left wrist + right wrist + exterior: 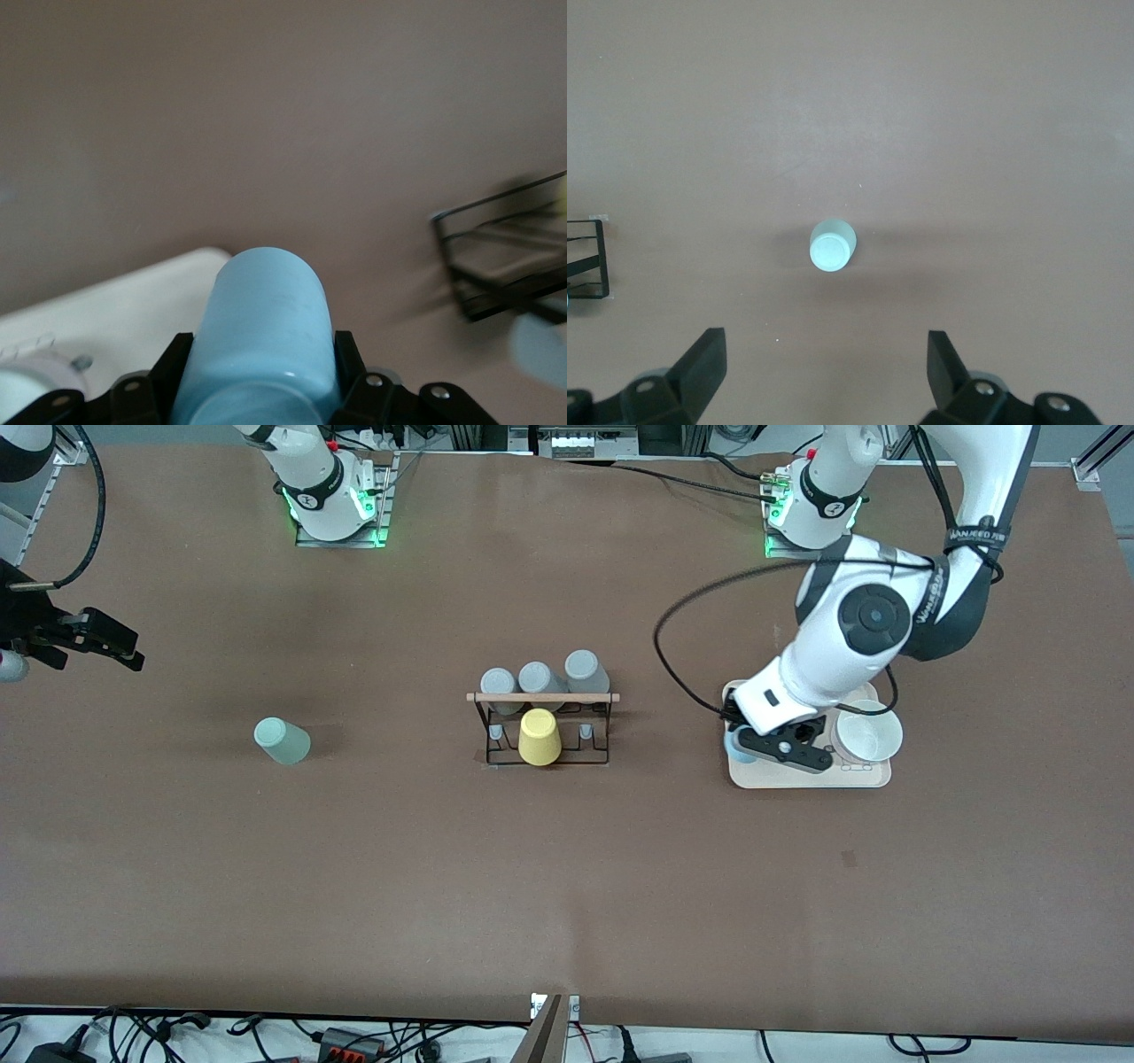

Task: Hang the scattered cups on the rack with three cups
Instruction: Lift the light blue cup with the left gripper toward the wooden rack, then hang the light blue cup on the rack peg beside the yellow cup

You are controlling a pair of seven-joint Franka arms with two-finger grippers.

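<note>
I see my left gripper point(742, 746) clenched on the light blue cup point(262, 341), upright above the tray point(797, 778); my right gripper point(133, 657) waits released; the mint cup point(282, 741) stands on the table.

Brown table point(567, 886): rack point(542, 731), tray point(802, 775), mint cup point(282, 741).

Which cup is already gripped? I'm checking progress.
The light blue cup above the beige tray, clamped in the left gripper; the mint green cup stands free.
</note>
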